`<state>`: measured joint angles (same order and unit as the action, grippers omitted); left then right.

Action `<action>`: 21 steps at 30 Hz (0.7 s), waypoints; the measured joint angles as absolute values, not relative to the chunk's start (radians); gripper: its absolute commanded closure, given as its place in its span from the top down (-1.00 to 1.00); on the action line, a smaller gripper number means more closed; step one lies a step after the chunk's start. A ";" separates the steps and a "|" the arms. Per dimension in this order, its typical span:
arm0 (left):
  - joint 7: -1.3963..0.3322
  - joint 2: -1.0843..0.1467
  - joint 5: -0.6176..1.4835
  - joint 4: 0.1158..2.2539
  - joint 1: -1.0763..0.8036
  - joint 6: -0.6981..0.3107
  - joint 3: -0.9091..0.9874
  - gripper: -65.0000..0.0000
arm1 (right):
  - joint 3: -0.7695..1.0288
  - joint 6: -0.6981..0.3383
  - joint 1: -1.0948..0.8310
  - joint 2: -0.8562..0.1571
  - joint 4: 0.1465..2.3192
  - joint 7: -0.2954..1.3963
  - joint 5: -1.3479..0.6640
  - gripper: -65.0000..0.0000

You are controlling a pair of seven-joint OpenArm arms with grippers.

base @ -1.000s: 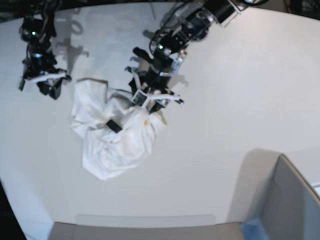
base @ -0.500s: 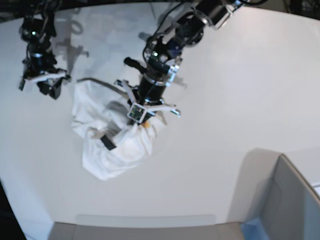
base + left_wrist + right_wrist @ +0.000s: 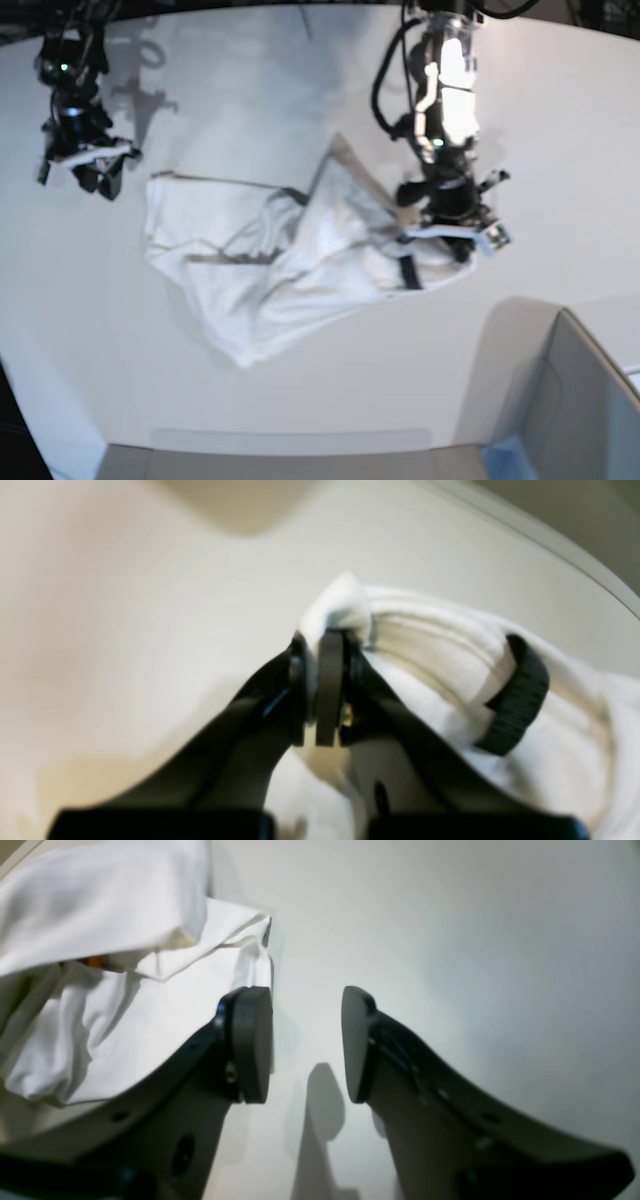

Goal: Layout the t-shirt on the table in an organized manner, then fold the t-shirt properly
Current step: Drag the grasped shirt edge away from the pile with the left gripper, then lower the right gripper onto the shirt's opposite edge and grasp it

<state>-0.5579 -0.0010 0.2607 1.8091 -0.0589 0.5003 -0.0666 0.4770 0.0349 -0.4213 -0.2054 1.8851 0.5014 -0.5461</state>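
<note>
You see no readable print; the t-shirt [image 3: 290, 260] stretches left-right on the table [image 3: 300, 400]. Left gripper [image 3: 325, 690] pinches its cloth; right gripper [image 3: 307, 1045] stands open.

T-shirt [image 3: 300, 255]: white cloth, pale grey in fold shadows; small orange fleck seen under fold in right wrist view. Black ribbed tag [image 3: 517, 695] seen against white fabric. Table [image 3: 330, 390]: plain white, patternless, greyer toward far side. Left gripper [image 3: 325, 650] fingers: black, pad dark grey. Right gripper [image 3: 307, 1045] fingers: matt black. Grey box [image 3: 580, 410] with blue corner at lower right.
</note>
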 measured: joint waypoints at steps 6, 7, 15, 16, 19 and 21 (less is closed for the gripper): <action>-0.634 -0.014 0.456 1.732 -0.113 0.498 0.072 -1.00 | 0.450 -0.056 -0.421 -0.204 1.886 0.504 -0.542 -0.27; -0.653 -0.021 0.467 1.723 -0.114 0.493 0.072 -1.00 | 0.426 -0.057 -0.422 -0.219 1.886 0.505 -0.543 -0.27; -0.651 -0.031 0.461 1.713 -0.105 0.493 0.081 -1.00 | 0.337 -0.067 -0.406 -0.228 1.883 0.506 -0.543 -0.27; -0.651 -0.031 0.461 1.713 -0.106 0.493 0.081 -1.00 | 0.338 -0.067 -0.395 -0.226 1.872 0.500 -0.544 -0.27; -0.652 -0.031 0.461 1.713 -0.105 0.493 0.081 -1.00 | 0.344 -0.065 -0.364 -0.221 1.817 0.505 -0.547 -0.27; -0.651 -0.031 0.461 1.713 -0.105 0.493 0.081 -1.00 | 0.349 -0.060 -0.350 -0.216 1.781 0.504 -0.546 -0.27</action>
<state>-0.6514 -0.0311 0.4614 1.7134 -0.1055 0.4934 0.0807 0.3489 -0.0597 -0.3504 -0.2161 1.7809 0.5037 -0.5465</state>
